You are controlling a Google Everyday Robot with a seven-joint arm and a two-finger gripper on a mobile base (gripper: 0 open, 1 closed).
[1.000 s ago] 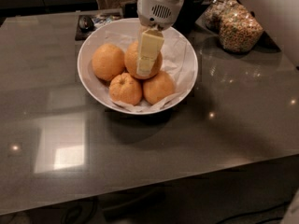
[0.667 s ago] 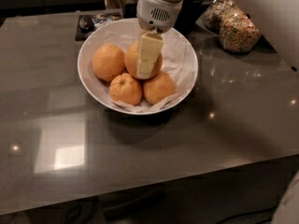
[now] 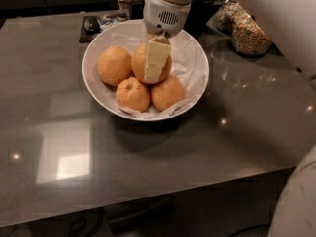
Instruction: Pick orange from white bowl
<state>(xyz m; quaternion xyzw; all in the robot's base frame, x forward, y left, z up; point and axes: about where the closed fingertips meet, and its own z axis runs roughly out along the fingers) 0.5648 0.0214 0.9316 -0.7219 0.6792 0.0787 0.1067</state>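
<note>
The white bowl [image 3: 196, 70], lined with crinkled white paper, stands on the dark table and holds several oranges. My gripper [image 3: 154, 62] reaches down from above into the bowl's back middle. It is closing on the orange [image 3: 139, 63], with the pale near finger [image 3: 157, 59] lying across the orange's front and the other finger hidden behind it. The orange sits slightly above the three others: one at the left [image 3: 114, 65], one at the front left [image 3: 132, 94] and one at the front right [image 3: 168, 92].
A clear jar of nuts or grains [image 3: 247, 32] lies at the back right of the table. A small dark tray with a round object [image 3: 94, 23] sits behind the bowl at the left. A white robot part [image 3: 298, 201] fills the lower right corner.
The gripper has stayed almost in place over the bowl's back middle. The orange between its fingers now shows more fully on both sides of the near finger.
</note>
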